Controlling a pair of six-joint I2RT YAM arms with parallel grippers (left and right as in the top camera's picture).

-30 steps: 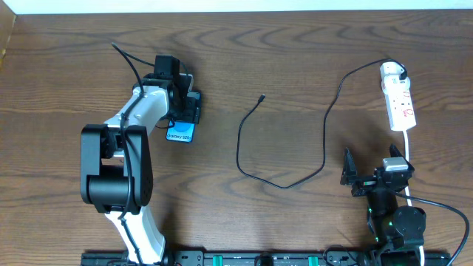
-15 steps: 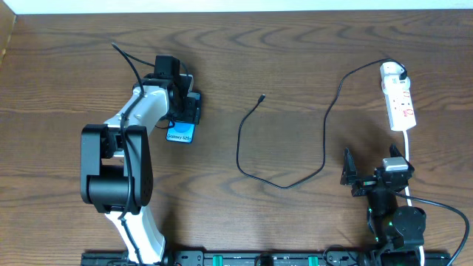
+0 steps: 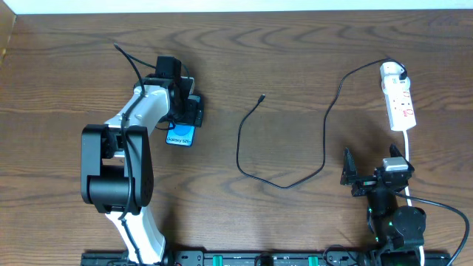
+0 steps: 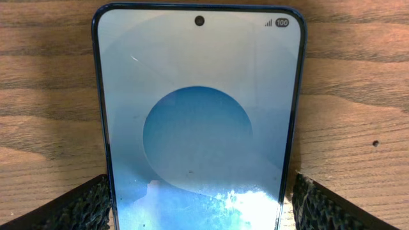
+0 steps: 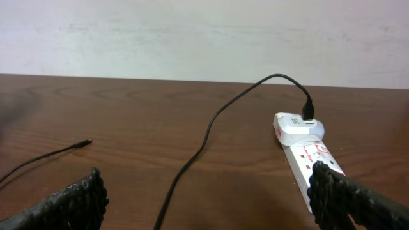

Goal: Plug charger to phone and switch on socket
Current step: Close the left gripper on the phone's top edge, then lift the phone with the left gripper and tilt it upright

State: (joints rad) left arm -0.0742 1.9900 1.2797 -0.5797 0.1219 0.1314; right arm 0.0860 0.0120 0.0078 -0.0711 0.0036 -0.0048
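The phone (image 3: 179,135) lies on the wooden table at the left, its blue screen up and its "Galaxy S25" end sticking out from under my left gripper (image 3: 185,114). In the left wrist view the phone (image 4: 198,128) fills the frame, with the left gripper (image 4: 199,211) shut on its long edges. The charger (image 3: 240,148) is a black cable curving across the middle; its free plug tip (image 3: 261,97) lies apart from the phone. Its other end is in the adapter on the white socket (image 3: 400,106) at the far right. My right gripper (image 3: 371,161) is open and empty, in front of the socket (image 5: 307,150).
The socket's white cord (image 3: 409,159) runs toward the front beside the right arm. The charger cable (image 5: 204,137) crosses the table ahead of the right gripper (image 5: 204,204). The table's back edge meets a white wall (image 5: 192,32).
My left gripper and the phone have shifted slightly toward the front. The right arm, cable and socket have not moved.
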